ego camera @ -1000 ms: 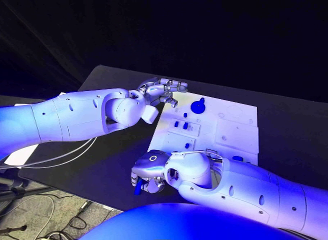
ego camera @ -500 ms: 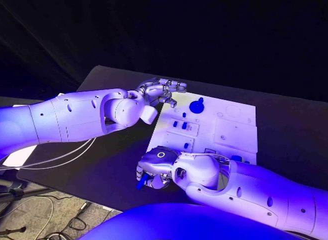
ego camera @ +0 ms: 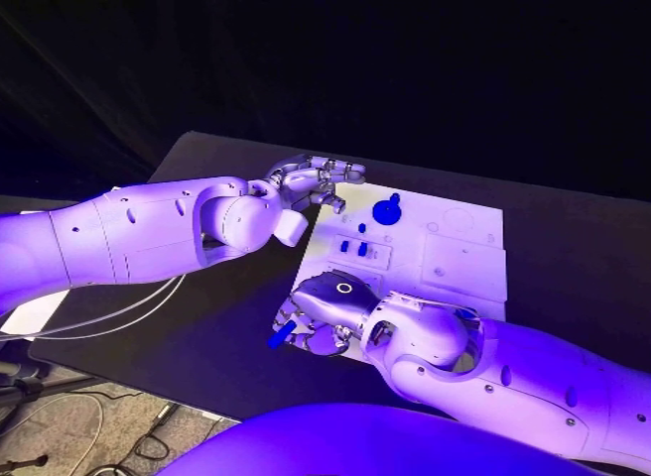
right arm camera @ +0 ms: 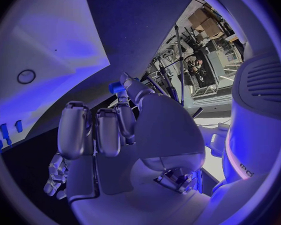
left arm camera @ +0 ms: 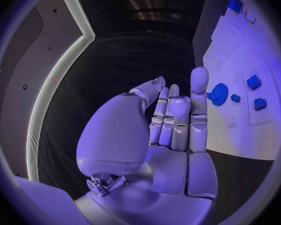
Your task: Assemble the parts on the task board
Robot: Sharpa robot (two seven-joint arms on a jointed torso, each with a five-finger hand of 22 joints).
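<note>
The right silver many-fingered hand (ego camera: pixel 323 319) is moving up from the table's near edge toward the near left corner of the flat white rectangular task board (ego camera: pixel 468 260); a second ago it was lying lower, over the black table (ego camera: pixel 225 327) beside that corner. It is pinching a small blue peg-shaped part (ego camera: pixel 280 335), which is sticking out at about seven o'clock from the hand; the right wrist view is showing this blue peg (right arm camera: pixel 116 87) caught between the thumb and a fingertip, the other fingers curled in.

The left silver many-fingered hand (ego camera: pixel 319 179) is staying where it was, hovering at the board's far left corner, at about eleven o'clock from the board's middle. The left wrist view is showing its fingers (left arm camera: pixel 198 97) extended and close together, holding nothing.

A round blue knob-like part (ego camera: pixel 387 209) is standing on the far part of the board, just beside the left hand at its three o'clock. Two small blue block-shaped parts (ego camera: pixel 355 246) are sitting nearer, between the knob and the right hand.

The board's far right part, toward two o'clock, is lying uncovered by either arm. Black table is showing beyond the board's far edge at twelve o'clock and along its right edge.
</note>
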